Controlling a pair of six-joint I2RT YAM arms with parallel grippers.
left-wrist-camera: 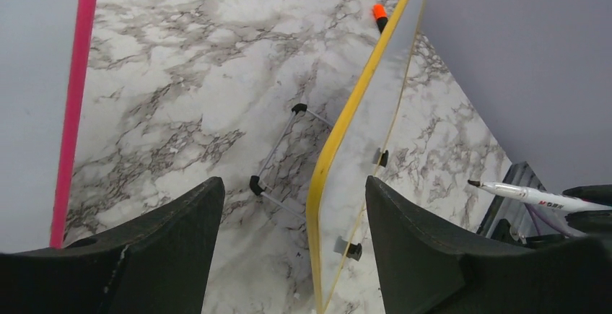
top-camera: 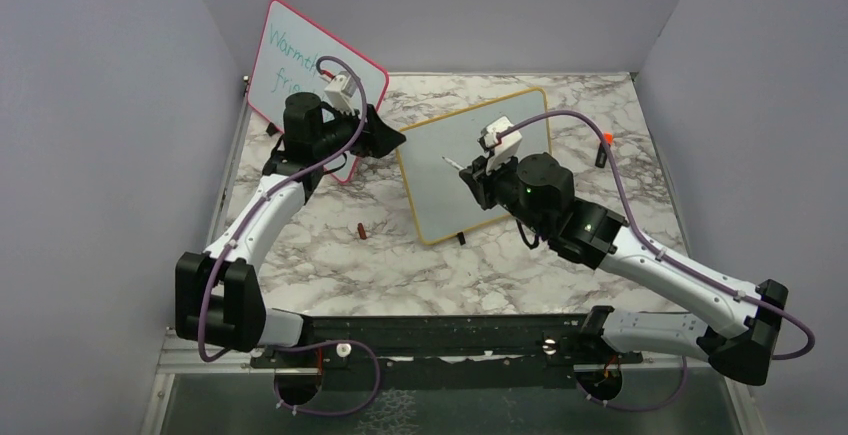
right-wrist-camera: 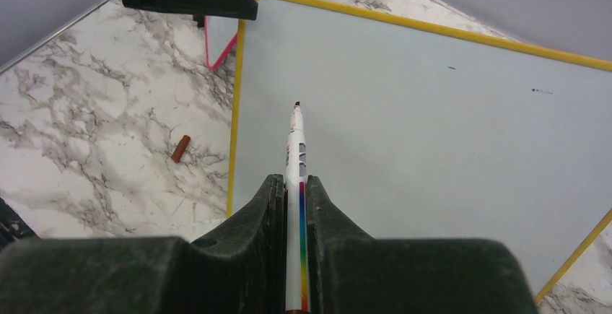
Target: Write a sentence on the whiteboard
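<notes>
Pink-framed board (top-camera: pixel 288 63) is showing teal "Warmth". Right jaws are gripping a marker (right-wrist-camera: pixel 295 135), tip pointing at the whiteboard (right-wrist-camera: pixel 433 112). Left jaws are hanging open, its yellow edge between them.

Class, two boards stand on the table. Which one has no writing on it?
The yellow-framed board, facing the marker in the right fingers, is blank; the pink-framed board carries teal words.

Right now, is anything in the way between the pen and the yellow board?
No, nothing I can see. The right gripper holds the marker with its bare tip aimed at the blank whiteboard. The cap lies on the table beside the board, and the left gripper is open at the board's edge.
</notes>
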